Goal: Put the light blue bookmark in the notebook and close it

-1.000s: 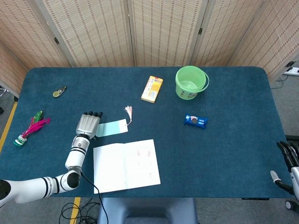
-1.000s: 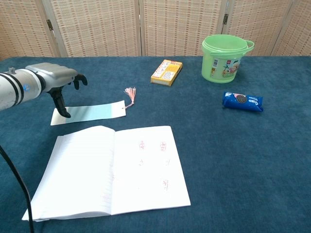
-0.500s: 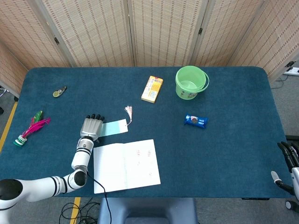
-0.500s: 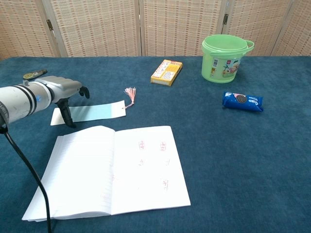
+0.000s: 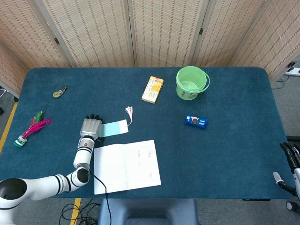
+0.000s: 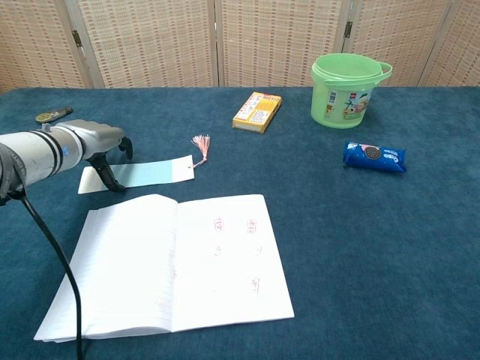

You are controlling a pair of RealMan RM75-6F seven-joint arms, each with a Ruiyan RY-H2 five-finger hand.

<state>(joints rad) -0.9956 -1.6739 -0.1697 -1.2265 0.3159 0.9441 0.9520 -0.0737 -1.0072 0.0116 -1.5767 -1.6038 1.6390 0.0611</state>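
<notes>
One robot hand, the left (image 5: 90,128), is down at the left end of the light blue bookmark (image 6: 146,172), its dark fingertips (image 6: 112,180) pointing down onto or just at that end of the strip; whether it actually pinches the paper cannot be told, since the palm hides the contact in the head view and the fingers look curled over it in the chest view. That bookmark lies flat on the blue surface (image 5: 225,154), just beyond the top left corner of the open notebook (image 5: 125,165), with its pink tassel (image 5: 129,112) trailing off the right end. Both pages of the notebook lie spread, the right one bearing a few small red marks. Only the fingers of the right robot hand (image 5: 289,166) show at the far right edge of the head view, off the surface and well apart from everything; they seem loosely spread and hold nothing. Farther back stand a green bucket (image 5: 191,82) and, to its left, a yellow box (image 5: 153,89); a blue snack packet (image 5: 196,121) lies right of the notebook. Near the left edge are a pink feathered shuttlecock (image 5: 30,129) and a small dark tape measure (image 5: 59,92).
</notes>
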